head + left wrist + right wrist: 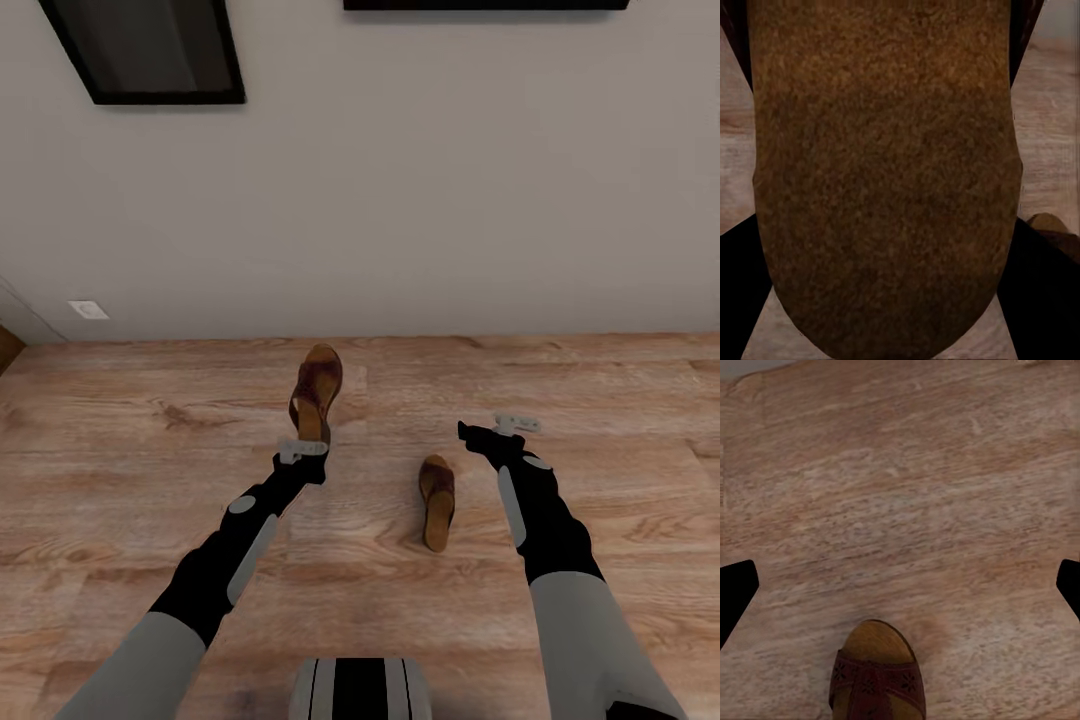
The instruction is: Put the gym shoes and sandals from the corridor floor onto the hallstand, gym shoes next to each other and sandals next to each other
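While the left claw (303, 447) grips one sandal (316, 389), another sandal (437, 500) lies floored.

The held sandal (881, 180) crowds the left wrist view so closely that most of its strap is hidden behind the brown sole. In the right wrist view, the floor sandal (877, 679) is cut off at six o'clock (heel unseen). Two dark frames (150, 50) are cropped at the head view's twelve o'clock edge.
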Available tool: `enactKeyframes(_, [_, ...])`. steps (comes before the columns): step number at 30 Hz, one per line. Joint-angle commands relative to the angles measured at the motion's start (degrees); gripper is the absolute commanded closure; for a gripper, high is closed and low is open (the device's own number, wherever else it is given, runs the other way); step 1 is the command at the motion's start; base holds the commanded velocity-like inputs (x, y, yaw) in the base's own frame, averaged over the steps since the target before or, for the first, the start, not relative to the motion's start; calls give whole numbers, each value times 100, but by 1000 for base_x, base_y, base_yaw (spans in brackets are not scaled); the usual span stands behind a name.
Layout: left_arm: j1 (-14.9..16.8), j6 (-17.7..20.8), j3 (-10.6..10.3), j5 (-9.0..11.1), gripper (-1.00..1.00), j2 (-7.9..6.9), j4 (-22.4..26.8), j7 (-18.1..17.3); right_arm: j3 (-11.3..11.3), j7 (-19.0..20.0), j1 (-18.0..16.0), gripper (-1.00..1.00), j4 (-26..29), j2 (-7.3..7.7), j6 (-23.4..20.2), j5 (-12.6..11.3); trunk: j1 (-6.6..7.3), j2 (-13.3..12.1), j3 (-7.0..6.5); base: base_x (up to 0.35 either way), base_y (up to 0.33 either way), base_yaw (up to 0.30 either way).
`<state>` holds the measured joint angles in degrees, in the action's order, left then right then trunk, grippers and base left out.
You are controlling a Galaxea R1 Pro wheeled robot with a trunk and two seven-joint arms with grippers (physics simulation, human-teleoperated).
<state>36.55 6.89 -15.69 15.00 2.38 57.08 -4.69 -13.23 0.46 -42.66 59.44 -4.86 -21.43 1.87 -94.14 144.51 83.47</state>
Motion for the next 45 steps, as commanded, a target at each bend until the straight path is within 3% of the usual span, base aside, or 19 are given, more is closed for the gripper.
enactKeyframes(1, [1,54,-1,57,100,-1,23,-14,-13,2,-3,-100,9,-3,-31,23,-1,1,2,137,329,-73])
enactKeyframes(38, [-17,129,-24,46,100,35,216,-23,-25,-30,11,-100,-275,20,17,34,-1,1,-1,-48,71,-3])
enactKeyframes(42, [-17,129,-24,46,100,35,216,-23,-30,-28,18,-100,-1378,20,1073,15,-1,1,-1,0,14,0])
enactKeyframes(44, [-17,129,-24,46,100,35,216,-23,-27,-28,20,-100,-2152,20,2059,10,-1,1,-1,0,4,0])
enactKeyframes(45, [-17,129,-25,46,100,35,216,-23,-25,-28,20,-100,-2669,20,2761,7,-1,1,-1,0,2,0])
